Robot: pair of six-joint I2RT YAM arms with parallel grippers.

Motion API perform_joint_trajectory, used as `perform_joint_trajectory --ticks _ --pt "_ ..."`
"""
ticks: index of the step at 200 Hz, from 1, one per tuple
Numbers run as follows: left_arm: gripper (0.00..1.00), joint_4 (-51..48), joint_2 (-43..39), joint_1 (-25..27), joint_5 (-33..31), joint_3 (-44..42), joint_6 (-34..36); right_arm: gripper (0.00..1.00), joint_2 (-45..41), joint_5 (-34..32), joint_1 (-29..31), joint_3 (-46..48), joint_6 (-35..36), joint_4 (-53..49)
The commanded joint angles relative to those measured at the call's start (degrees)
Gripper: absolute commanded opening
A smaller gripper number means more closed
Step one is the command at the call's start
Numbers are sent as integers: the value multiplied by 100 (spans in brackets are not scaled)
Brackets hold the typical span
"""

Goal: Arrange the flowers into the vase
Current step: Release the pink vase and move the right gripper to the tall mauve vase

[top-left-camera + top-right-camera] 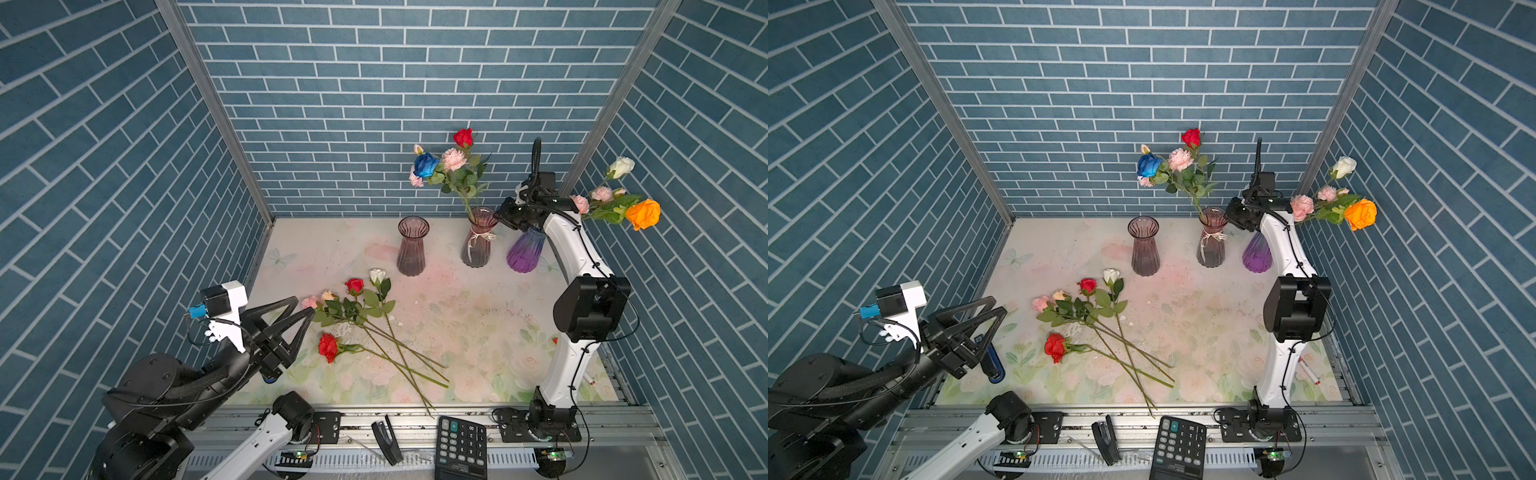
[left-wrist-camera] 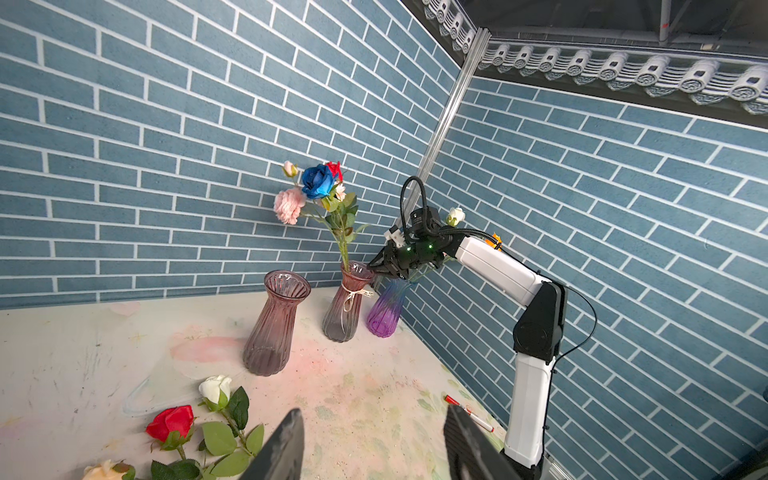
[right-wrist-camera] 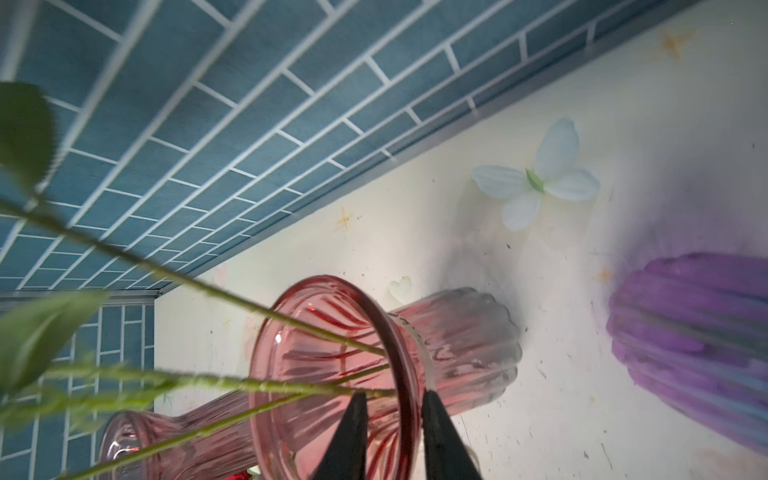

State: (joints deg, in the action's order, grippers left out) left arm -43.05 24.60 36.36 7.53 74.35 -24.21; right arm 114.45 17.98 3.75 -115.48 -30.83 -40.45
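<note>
Several flowers lie on the table: a white rose (image 1: 377, 275), red roses (image 1: 354, 285) (image 1: 328, 347) and pink and peach blooms (image 1: 309, 302). My left gripper (image 1: 305, 308) (image 2: 374, 411) hovers open just left of them, with nothing between its fingers. At the back stand an empty pink vase (image 1: 412, 245), a twine-tied pink vase (image 1: 479, 241) holding blue, pink and red flowers (image 1: 424, 165), and a purple vase (image 1: 525, 253) with orange, white and pink blooms (image 1: 643, 214). My right gripper (image 1: 500, 216) (image 3: 394, 395) is open, its jaws straddling the twine-tied vase's rim (image 3: 409, 353) beside the stems.
Blue brick walls enclose the table on three sides. A calculator (image 1: 461, 446) and a black stapler (image 1: 386, 440) lie on the front rail. A red-capped marker (image 1: 1310, 372) rests by the right arm's base, and a blue-black object (image 1: 992, 361) lies under my left gripper.
</note>
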Motion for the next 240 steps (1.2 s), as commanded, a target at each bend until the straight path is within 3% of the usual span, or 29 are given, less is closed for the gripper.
perform_joint_trajectory --ticks 1,114,152,195,223,240 --pt "56 -20 -52 25 29 89 -14 30 -169 127 3 -143 -66 136" --pt "56 -46 -94 23 37 137 -61 32 -411 61 12 -130 145 -66" --pt "56 -98 -105 24 47 27 -142 32 -1541 -134 407 951 543 179" --pt "56 146 -98 22 145 -302 -300 32 -2634 -488 1792 2063 2402 379" --pt "56 341 7 23 279 -392 -377 49 -2518 -564 2697 2112 3799 328" --pt "56 411 35 24 350 -449 -472 54 -2237 -803 3104 1944 4508 258"
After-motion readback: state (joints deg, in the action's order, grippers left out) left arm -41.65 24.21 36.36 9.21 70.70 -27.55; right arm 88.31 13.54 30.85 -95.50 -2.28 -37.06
